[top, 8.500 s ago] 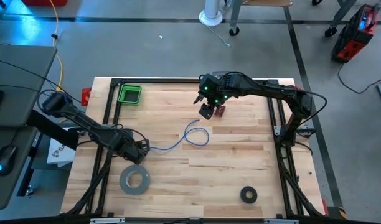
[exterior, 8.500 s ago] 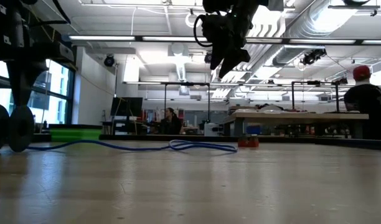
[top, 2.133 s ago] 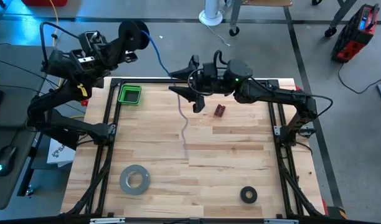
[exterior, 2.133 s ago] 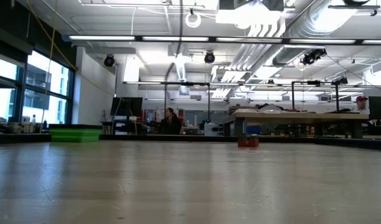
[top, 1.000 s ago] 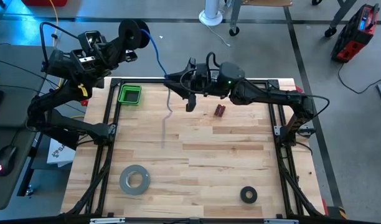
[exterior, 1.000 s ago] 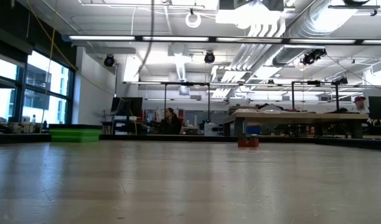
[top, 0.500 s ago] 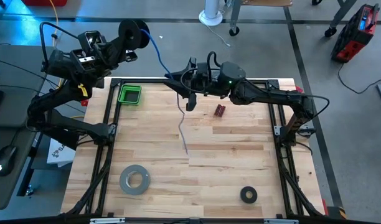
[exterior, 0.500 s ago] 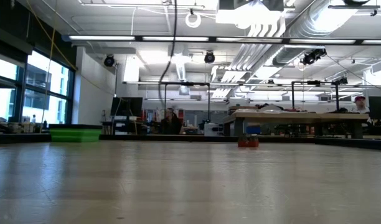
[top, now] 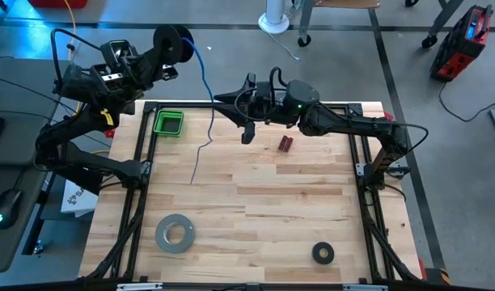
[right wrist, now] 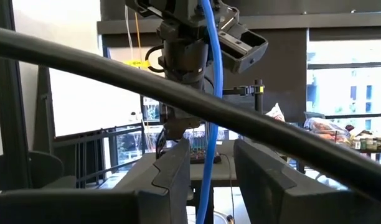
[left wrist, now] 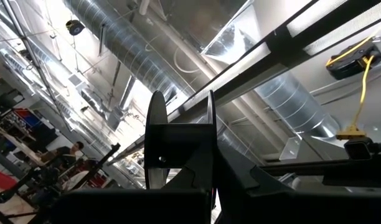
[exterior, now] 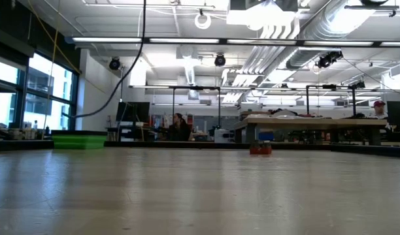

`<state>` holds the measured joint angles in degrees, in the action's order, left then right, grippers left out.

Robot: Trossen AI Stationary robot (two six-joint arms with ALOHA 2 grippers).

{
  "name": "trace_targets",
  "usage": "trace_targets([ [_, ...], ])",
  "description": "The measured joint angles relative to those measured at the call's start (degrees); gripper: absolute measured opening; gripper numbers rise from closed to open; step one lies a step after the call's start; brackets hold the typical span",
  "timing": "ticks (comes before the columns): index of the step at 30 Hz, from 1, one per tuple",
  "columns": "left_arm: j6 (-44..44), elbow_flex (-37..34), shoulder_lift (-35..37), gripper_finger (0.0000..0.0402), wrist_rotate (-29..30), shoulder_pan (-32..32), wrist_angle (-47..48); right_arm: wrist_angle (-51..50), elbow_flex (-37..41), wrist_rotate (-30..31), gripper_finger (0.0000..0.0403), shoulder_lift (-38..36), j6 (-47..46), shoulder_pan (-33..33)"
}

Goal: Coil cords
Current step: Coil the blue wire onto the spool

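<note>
Dangling cord (top: 200, 153), lower end blurred

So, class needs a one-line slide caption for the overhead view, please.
Left gripper holds the black spool aloft while the blue cord dangles past the right gripper over the table.

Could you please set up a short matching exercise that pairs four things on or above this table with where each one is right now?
Things:
1. black spool
2. green bin
3. grey tape roll
4. blue cord

Places:
A. flat on the table's near left part
B. hanging from the spool, past the right gripper, its free end dangling above the table
C. held up by the left gripper, beyond the table's far left corner
D. at the table's far left corner

Pairs: 1-C, 2-D, 3-A, 4-B
</note>
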<state>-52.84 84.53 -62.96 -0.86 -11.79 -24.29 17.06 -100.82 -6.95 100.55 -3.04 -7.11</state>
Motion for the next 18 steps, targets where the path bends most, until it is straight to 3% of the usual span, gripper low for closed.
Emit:
trace_targets([
  [11, 0.5, 0.0, 0.0, 0.0000, 0.0, 0.0, 0.0, 0.6, 0.0, -0.6, 0.0117, 0.0, -0.5, 0.4],
  [18, 0.5, 0.0, 0.0, 0.0000, 0.0, 0.0, 0.0, 0.8, 0.0, -0.6, 0.0084, 0.0, -0.5, 0.4],
])
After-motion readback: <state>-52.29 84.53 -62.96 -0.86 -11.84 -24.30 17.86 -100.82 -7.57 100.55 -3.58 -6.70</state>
